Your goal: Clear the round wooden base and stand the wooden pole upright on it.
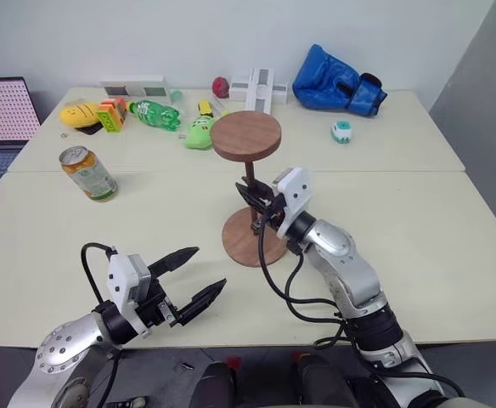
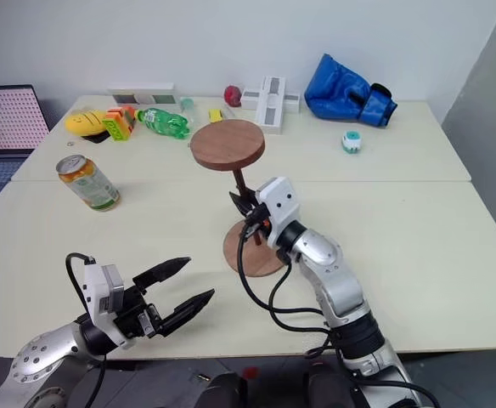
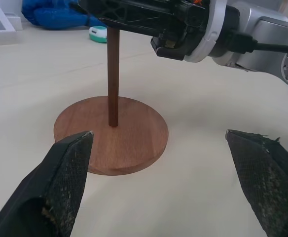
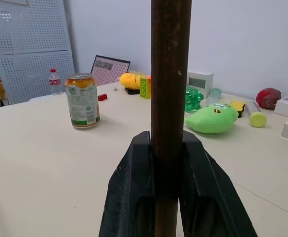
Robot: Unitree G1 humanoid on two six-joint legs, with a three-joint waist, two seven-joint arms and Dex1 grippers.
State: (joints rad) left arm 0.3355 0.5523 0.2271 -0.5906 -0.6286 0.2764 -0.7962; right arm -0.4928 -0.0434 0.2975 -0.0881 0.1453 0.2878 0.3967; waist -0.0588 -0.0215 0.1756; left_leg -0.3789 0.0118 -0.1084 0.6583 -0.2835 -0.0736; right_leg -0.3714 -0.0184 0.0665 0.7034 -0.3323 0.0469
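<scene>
Two wooden discs catch the eye at the middle of the tabletop (image 1: 418, 255): the round wooden base (image 1: 241, 242) lies flat on the surface, and the wooden pole (image 3: 113, 79) rises upright from its centre, carrying its own disc high at the top end. That upper disc looks about as wide as the lower one from the head views. Clamped on the pole's shaft, partway up, is the right end effector (image 1: 256, 202), its two black fingers (image 4: 129, 197) pressed against either side of the rod. Nearer the front edge, to the robot's left, the left end effector (image 1: 197, 276) hovers well above the tabletop with its fingers spread wide, pointing toward the base but well apart from it and holding nothing. Farther out on the left side, a drinks can (image 1: 88, 173) stands upright. Along the far edge lie a green plastic bottle (image 1: 155, 114), a yellow toy (image 1: 80, 113), a green plush toy (image 1: 200, 133), a white cross-shaped piece (image 1: 259, 87) and a blue boxing glove (image 1: 337, 83). At the far left corner sits an open laptop (image 1: 2, 115).
</scene>
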